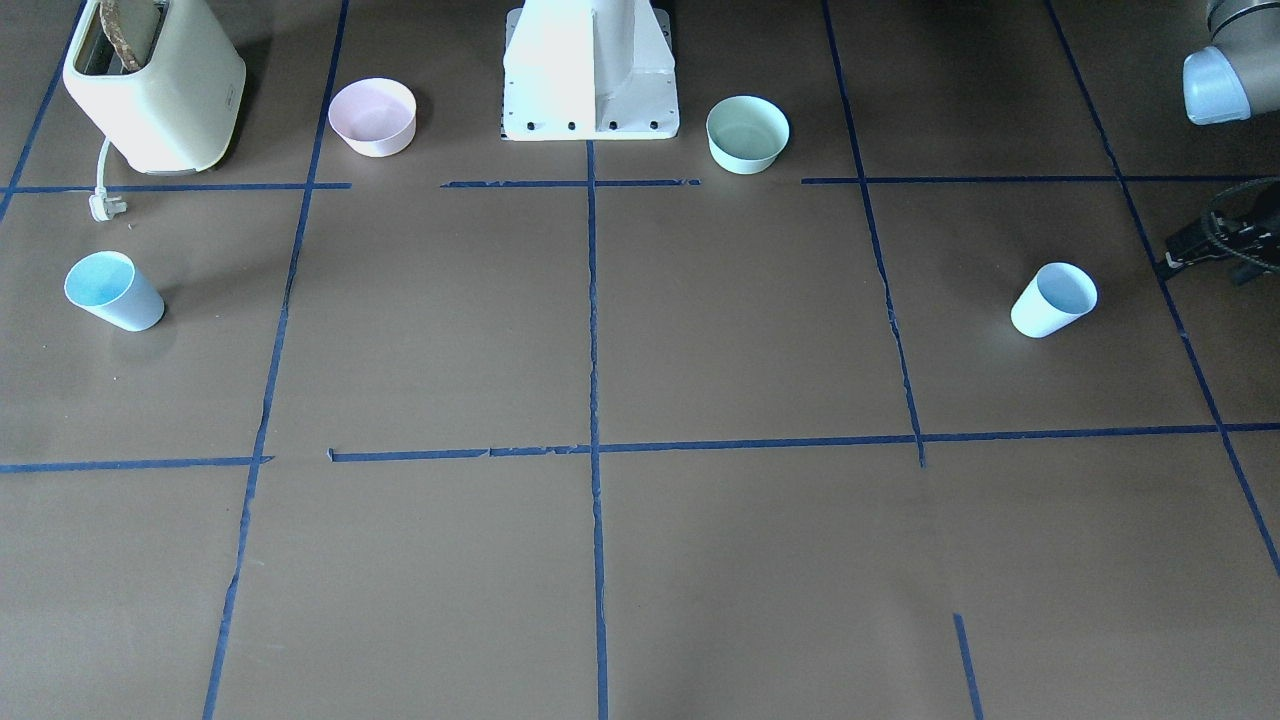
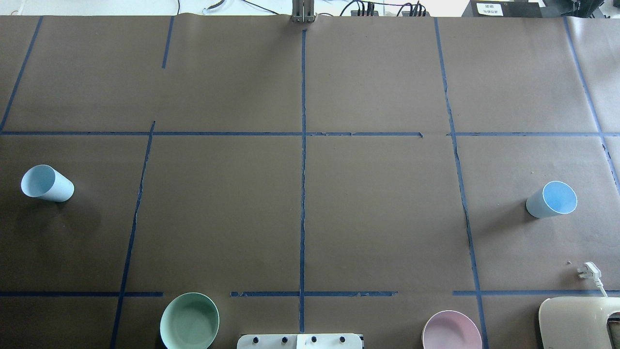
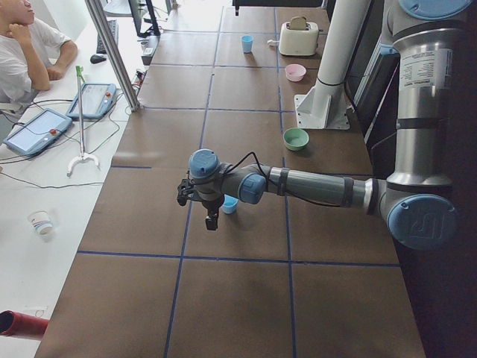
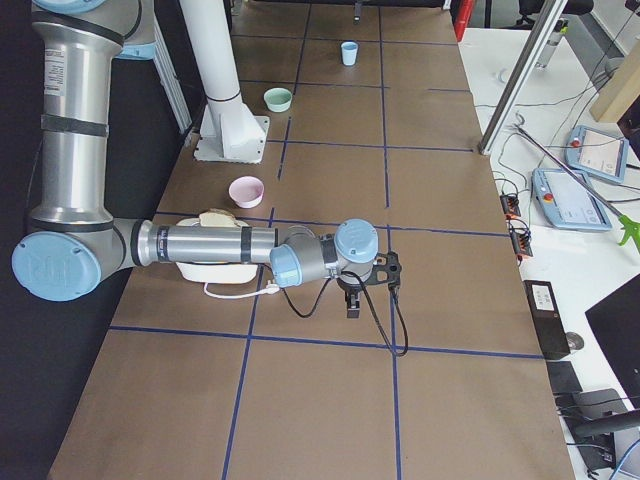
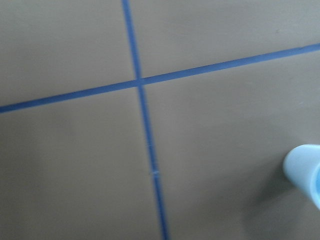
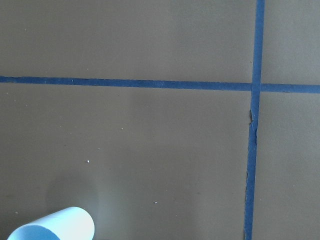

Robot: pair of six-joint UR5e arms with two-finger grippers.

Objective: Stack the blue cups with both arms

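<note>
Blue cups (image 2: 47, 183) sit far apart, one for each side to grab; left claw (image 3: 203, 209) and right claw (image 4: 365, 290) are open

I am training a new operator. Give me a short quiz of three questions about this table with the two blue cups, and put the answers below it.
1. True or false: the left blue cup is nested inside the right blue cup.
2. Fill in: the toaster stands on the same side of the white pedestal base as the ____ bowl.
3. Choose one: the mint-green bowl stands A) on the robot's left of the base, B) on the robot's right of the base, C) upside down in the table's middle.

Key
1. False: they stand apart at opposite ends of the table.
2. The pink bowl.
3. A.
</note>
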